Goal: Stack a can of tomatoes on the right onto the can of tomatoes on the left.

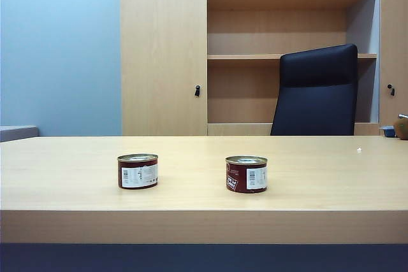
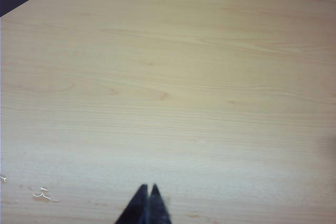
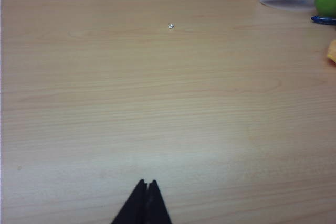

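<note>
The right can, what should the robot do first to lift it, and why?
Probably open the right gripper and reach toward the right can. Its jaws are shut over bare table, the left gripper too, and the left can stands apart, untouched.

My left gripper [image 2: 147, 191] hangs over the bare wooden table [image 2: 168, 87], its two dark fingertips pressed together. A few small white scratches [image 2: 42, 194] mark the wood nearby. I see no can here.
</note>
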Robot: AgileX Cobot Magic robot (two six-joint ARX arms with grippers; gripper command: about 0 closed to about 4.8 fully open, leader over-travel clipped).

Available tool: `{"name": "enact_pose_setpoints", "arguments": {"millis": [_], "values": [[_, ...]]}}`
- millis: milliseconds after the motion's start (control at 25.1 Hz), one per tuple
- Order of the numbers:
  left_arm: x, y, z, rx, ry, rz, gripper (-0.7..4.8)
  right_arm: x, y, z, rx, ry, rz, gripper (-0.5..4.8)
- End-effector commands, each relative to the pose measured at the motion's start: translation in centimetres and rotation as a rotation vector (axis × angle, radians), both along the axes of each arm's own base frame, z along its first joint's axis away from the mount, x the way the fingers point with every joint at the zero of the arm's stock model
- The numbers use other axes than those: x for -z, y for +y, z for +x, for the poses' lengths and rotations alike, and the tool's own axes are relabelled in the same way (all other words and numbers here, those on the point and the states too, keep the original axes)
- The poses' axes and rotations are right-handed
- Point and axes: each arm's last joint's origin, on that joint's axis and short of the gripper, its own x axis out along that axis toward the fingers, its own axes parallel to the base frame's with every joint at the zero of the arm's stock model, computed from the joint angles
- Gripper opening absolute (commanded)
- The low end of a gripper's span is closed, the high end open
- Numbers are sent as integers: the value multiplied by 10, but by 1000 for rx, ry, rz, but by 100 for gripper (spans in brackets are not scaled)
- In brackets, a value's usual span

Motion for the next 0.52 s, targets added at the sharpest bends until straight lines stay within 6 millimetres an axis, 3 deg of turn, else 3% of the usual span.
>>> {"name": "enact_pose_setpoints", "arguments": {"millis": [40,399,518], "values": [[0,0,0,1,3,-3,-5,0,0,0,-3,-9,0,-1],[-5,0,-1,4,-13,-30,-5,-11,0,-1,1,-64,28,-2],[-39,-3,-6,62,-137,-138,-5,-50,1,-9,-14,-187,103,-2]]}}
